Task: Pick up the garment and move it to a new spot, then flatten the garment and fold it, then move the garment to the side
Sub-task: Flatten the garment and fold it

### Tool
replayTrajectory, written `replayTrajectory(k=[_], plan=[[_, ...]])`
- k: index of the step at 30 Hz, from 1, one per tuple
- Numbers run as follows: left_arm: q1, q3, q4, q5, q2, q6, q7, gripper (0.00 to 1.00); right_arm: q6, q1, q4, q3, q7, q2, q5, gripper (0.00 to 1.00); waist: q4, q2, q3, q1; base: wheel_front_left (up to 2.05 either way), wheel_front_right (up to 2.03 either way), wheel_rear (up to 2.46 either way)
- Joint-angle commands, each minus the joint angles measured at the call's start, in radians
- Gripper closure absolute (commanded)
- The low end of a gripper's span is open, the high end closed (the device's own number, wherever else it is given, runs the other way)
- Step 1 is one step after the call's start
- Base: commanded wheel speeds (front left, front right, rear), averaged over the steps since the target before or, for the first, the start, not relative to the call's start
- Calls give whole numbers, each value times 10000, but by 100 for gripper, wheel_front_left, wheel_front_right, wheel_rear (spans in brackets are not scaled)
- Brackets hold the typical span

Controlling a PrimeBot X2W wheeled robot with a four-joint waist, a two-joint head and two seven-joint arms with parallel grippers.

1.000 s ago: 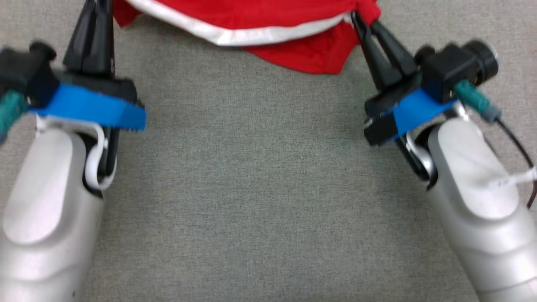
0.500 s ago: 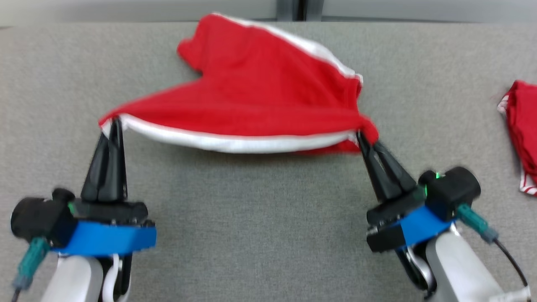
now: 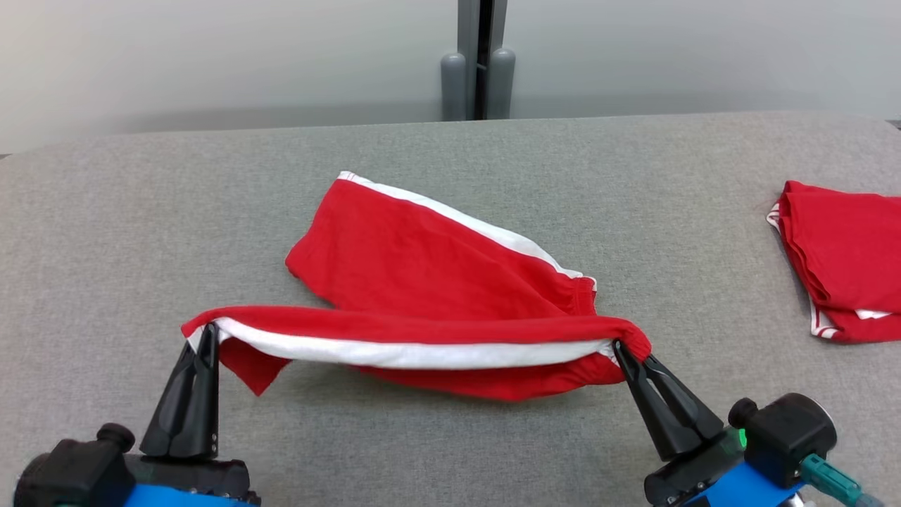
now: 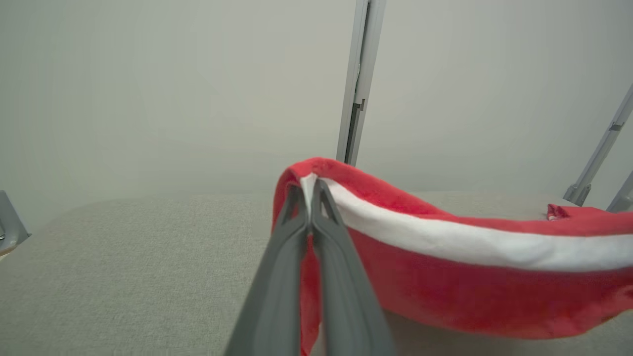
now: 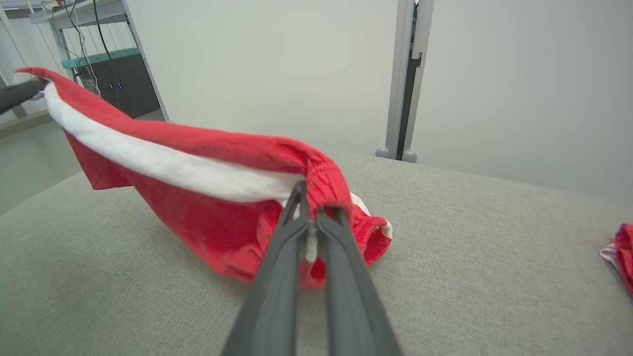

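Pinching one end of white side stripe on red shorts [image 3: 436,274], left gripper [image 3: 205,336] has fingers together on cloth. Striped edge spans both grippers, sagging slightly, raised off grey table [image 3: 105,232]; far half of shorts lies on table. Right gripper [image 3: 622,350] clamped on gathered, waistband-like end. Folded red garment [image 3: 845,260] far right, well apart. Cloth likely light, soft, limp; the two end grips suit spreading it flat.
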Motion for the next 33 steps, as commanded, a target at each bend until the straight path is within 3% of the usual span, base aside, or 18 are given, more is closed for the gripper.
replayTrajectory(k=[1,9,22,33], plan=[[35,-6,114,-141,-27,65,206,100,1,44,7,-27,61,24,110,100,-57,0,32,4,0,0,0],[-1360,-341,1498,-261,82,-369,887,100,1,-962,1554,193,329,121,548,100,-244,0,648,4,0,0,0],[-5991,-877,4832,333,140,-1239,1712,100,1,-3916,4222,-55,-216,1101,583,100,-781,0,2510,4,0,0,0],[-8539,-1404,7630,1069,-20,-1290,1818,100,1,-5358,5604,93,-954,1542,165,100,-1268,0,3318,4,0,0,0]])
